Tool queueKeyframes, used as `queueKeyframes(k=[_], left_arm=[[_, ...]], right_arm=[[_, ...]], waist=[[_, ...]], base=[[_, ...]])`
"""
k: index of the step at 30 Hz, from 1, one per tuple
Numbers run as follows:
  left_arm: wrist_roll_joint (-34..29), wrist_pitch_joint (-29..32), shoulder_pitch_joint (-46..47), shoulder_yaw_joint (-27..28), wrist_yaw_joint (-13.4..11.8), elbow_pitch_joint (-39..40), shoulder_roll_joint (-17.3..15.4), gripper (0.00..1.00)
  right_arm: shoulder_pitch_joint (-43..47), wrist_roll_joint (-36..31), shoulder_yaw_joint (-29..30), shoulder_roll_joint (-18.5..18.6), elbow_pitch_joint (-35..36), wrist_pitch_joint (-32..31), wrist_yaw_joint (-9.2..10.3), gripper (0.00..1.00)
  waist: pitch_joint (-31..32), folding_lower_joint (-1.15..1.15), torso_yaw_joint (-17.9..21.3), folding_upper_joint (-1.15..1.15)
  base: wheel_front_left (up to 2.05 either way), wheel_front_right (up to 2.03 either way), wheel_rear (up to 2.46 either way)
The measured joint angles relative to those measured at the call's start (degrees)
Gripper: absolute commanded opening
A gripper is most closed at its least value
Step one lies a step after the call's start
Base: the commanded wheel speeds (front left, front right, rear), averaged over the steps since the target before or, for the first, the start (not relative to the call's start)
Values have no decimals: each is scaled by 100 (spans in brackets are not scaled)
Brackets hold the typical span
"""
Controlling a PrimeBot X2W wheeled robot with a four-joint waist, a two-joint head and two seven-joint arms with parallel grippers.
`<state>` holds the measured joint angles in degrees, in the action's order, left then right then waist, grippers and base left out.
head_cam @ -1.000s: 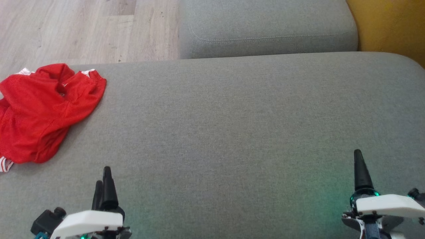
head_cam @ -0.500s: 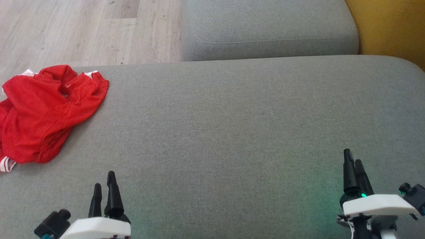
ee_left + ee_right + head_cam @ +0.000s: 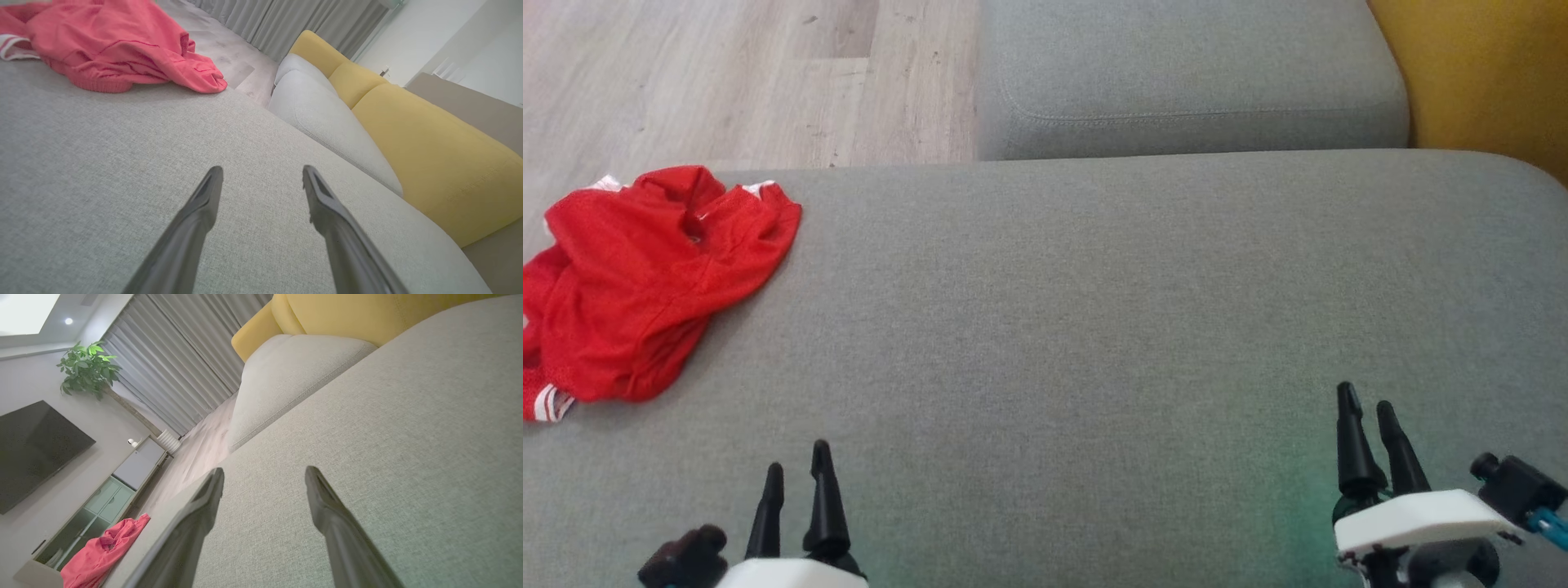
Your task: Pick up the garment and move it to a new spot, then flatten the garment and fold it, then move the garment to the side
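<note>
Now the left claw [image 3: 798, 457] is wide open with nothing in it, over the gray sofa seat [image 3: 1094, 310]. The right claw [image 3: 1365, 397] is open and empty too. The red garment [image 3: 645, 278] lies in a crumpled heap near the seat's edge, ahead and to the left of the left claw, well apart from both claws.

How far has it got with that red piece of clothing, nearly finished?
Barely begun, it seems. Done: nothing; the red garment lies crumpled at the left edge of the grey cushion. In hand: nothing; the left gripper and right gripper hover open and empty, apart from it. Left: picking it up, moving, flattening, folding, setting aside.
</note>
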<state>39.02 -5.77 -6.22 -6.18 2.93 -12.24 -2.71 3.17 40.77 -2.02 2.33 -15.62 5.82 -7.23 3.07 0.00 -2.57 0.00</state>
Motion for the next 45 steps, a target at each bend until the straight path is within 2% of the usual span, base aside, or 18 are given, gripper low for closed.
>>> queueKeyframes(k=[15,45], left_arm=[[-1149,-290,-143,-166,-91,-86,-67,100],[-2949,-757,-391,-289,-194,-194,-103,100]], right_arm=[[127,-1173,-230,1,-127,276,0,100],[129,-3306,-555,4,-223,745,0,100]], waist=[[115,0,-57,0],[176,0,-155,0]], base=[[0,0,0],[0,0,0]])
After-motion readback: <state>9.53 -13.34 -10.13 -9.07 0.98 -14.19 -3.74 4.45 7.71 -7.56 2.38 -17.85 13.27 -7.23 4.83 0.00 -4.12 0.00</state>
